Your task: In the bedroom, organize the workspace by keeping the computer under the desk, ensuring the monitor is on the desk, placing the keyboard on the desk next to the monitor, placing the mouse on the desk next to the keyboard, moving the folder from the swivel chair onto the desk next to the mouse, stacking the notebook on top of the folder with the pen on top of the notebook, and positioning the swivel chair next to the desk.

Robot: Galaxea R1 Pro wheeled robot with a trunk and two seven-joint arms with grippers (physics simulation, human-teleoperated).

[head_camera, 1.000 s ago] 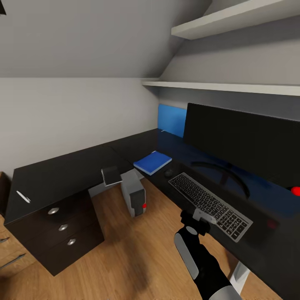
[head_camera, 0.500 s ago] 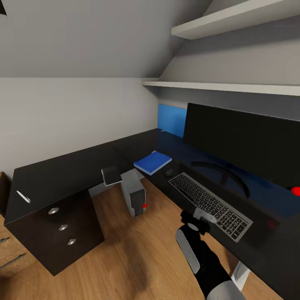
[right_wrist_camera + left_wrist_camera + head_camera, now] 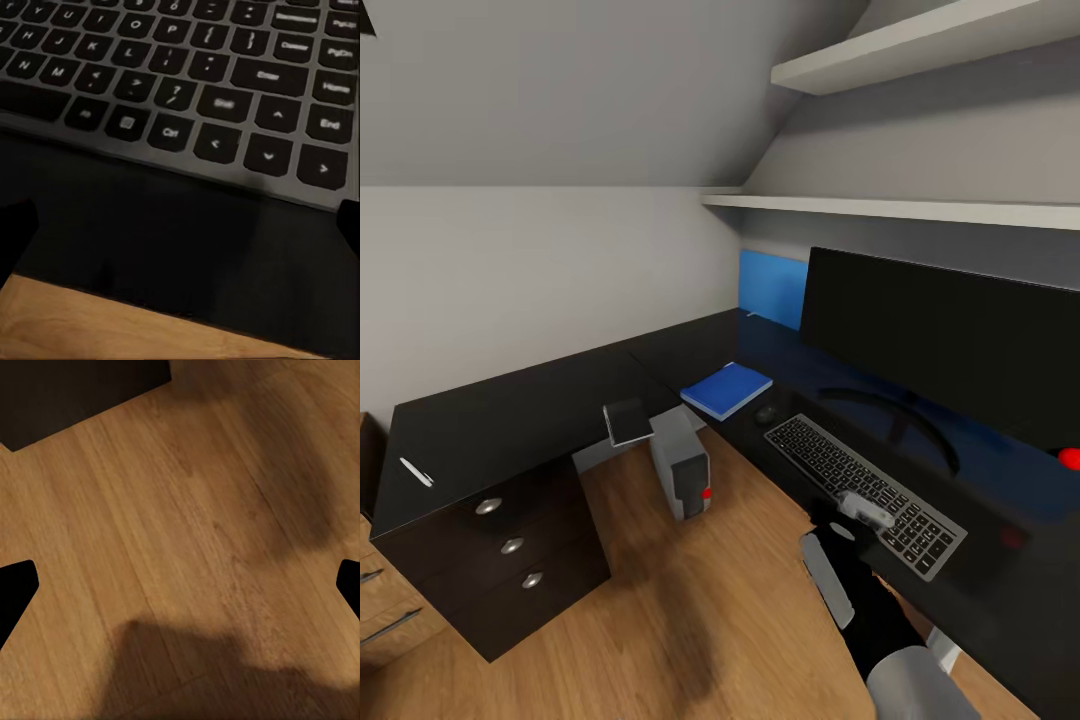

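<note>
Right fingers spread wide, nothing between them; right gripper hovers over the near edge of the keyboard, just above the keys. Left fingers also spread, pointing at bare floor.

Keyboard lies on the desk in front of the monitor. Mouse sits just beside the keyboard's far end; blue folder just beyond the mouse. Computer stands on the floor at the desk's inner corner, partly under the top. Pen lies well apart, on the desk wing above the drawers.

Judgement: keyboard step in hand, probably a placement or a nudge toward the monitor. Next move calls for lifting clear without dragging the keys, then going for the pen or notebook.

Room: keyboard's near side runs close to the desk edge, so little margin there. Open desk left of the folder. Floor between the two wings is free for the base.
</note>
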